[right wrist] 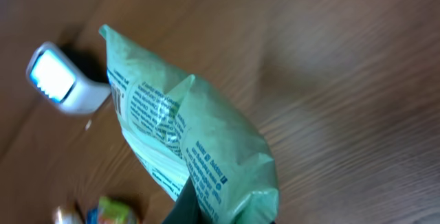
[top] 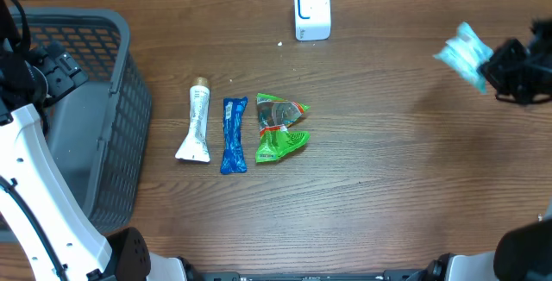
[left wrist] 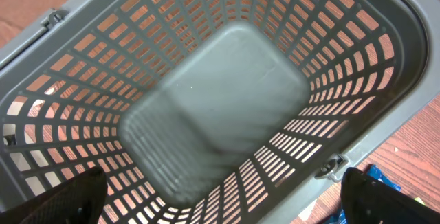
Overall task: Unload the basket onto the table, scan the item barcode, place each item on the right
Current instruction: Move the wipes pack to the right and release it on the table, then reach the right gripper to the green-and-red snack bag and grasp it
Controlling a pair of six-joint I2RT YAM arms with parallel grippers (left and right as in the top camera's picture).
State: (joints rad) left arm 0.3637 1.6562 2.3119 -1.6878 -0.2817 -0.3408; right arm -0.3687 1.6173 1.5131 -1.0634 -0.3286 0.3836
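The right gripper (top: 493,64) is clamped tight on one end of a pale green packet (top: 464,53), which it holds in the air over the table's right side, well apart from the scanner (top: 311,10). In the right wrist view the packet (right wrist: 192,135) sticks out from the fingers with small print facing the camera. A barcode can be made out near its left edge.

The left gripper (left wrist: 223,200) hangs over the basket (top: 103,83) with its jaws wide and nothing between them.

The main risk is a missed read. If the code sits on the face turned away from the scanner window, or the soft film creases across it, a pass would probably register nothing. The pinch is at the packet's edge only, so a quick swing could let it droop or slip free. Coming in too low might also knock the light scanner over, or brush the tube (top: 198,124) and two packets (top: 234,134) lying mid-table.
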